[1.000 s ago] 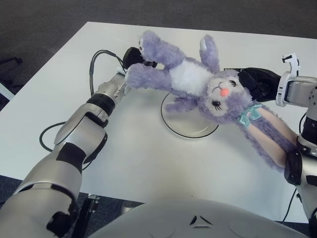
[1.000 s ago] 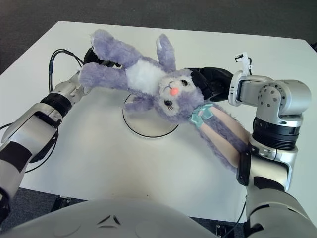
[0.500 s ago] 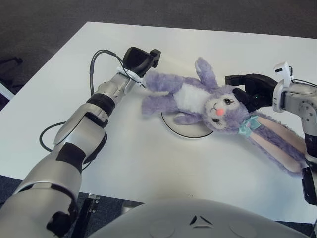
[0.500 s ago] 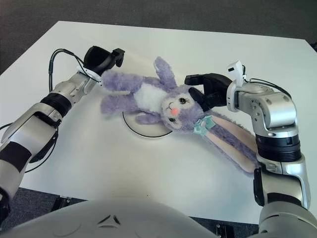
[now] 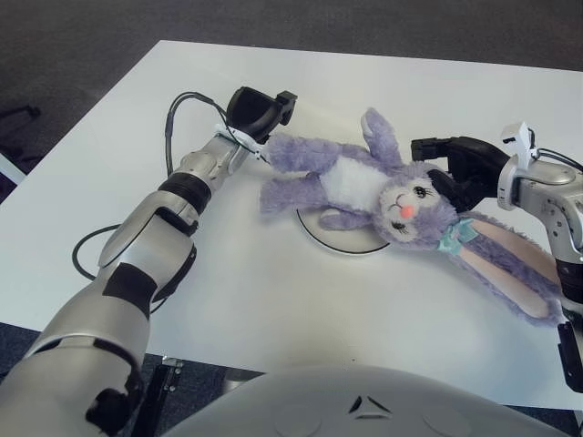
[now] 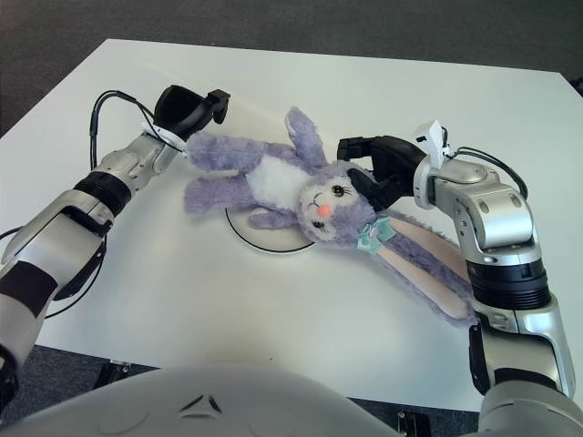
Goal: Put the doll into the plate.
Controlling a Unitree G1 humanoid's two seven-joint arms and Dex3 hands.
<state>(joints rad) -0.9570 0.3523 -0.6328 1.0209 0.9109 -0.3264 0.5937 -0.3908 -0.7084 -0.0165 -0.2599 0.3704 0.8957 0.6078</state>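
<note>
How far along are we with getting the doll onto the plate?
Mostly done: the doll lies across the plate, its ears trailing onto the table. In hand: the left robot hand and right robot hand sit closed at its leg and head. Left: withdraw both.

A white table (image 5: 273, 300) stood on dark carpet (image 5: 82, 45). A black cable (image 5: 86, 244) lay looped near its left edge.
</note>
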